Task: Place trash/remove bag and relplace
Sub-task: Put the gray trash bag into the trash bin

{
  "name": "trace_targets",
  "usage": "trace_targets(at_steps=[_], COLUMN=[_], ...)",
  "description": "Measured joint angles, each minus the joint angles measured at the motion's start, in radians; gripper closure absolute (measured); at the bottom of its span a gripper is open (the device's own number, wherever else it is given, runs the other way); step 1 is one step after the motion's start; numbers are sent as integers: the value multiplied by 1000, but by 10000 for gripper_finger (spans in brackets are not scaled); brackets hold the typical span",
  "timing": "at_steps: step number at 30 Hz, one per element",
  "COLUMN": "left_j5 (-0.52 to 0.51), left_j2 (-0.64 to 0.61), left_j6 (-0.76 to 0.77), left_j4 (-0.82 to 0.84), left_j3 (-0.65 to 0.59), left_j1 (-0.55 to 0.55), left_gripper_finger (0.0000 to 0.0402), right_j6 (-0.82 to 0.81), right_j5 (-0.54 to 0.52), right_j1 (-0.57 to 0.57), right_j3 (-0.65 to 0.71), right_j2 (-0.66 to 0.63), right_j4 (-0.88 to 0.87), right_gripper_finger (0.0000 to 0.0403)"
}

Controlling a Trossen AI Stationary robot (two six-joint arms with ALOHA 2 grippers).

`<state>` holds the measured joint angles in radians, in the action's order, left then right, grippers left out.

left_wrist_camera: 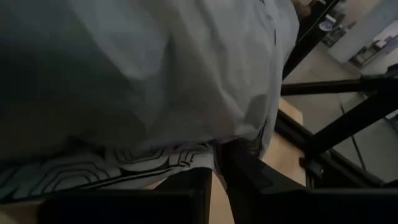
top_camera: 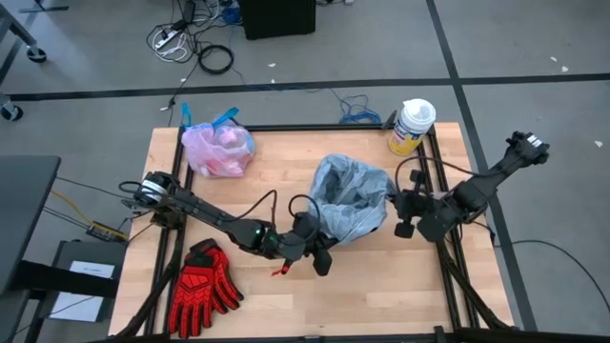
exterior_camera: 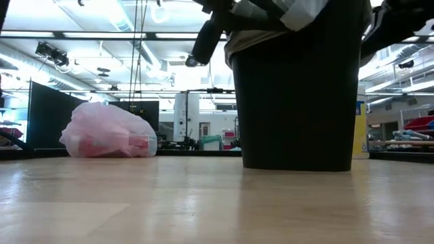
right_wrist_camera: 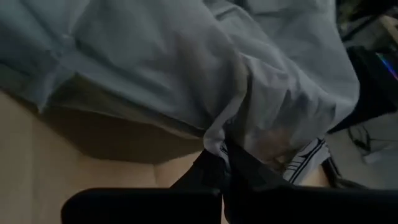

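Grey-blue liner (top_camera: 351, 198) sits right of frame centre in the high view, draped over the dark bin (exterior_camera: 298, 102), its crumpled mass running from upper left to lower right. Left gripper (top_camera: 319, 250) is clamped on the liner's lower-left edge; right gripper (top_camera: 405, 211) is closed on its right edge. Tied pink bag (top_camera: 218, 150) lies at upper left, ties pointing up-frame.

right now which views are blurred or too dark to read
Both wrist views are soft and dim, filled by the grey liner close to the lens; low view silhouettes the bin against bright ceiling lights; high view is evenly lit and sharp, pink bag clear.
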<state>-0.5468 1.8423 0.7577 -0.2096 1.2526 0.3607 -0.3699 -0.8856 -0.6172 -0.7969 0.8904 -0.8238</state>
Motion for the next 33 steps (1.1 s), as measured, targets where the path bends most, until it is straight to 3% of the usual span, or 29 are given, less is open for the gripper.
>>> trace_targets(at_steps=[6,10,18,24,33], left_j5=[-3,-6,4,28,28], left_j2=[0,0,0,0,0], left_j6=[-76,-102,-103,-133,-156], left_j4=[4,5,3,-27,-25], left_j3=[0,0,0,0,0], left_j1=[0,-2,-1,-1,-3], left_gripper_finger=[357,357,357,357,357], right_j6=[-125,-190,-170,-93,-81], right_j5=[-62,0,81,157,177], right_j1=[9,13,-17,-29,-36], right_j3=[98,141,93,78,-32], right_j2=[6,5,-43,-112,-221], right_j4=[5,0,3,35,6], right_gripper_finger=[403,403,395,349,262])
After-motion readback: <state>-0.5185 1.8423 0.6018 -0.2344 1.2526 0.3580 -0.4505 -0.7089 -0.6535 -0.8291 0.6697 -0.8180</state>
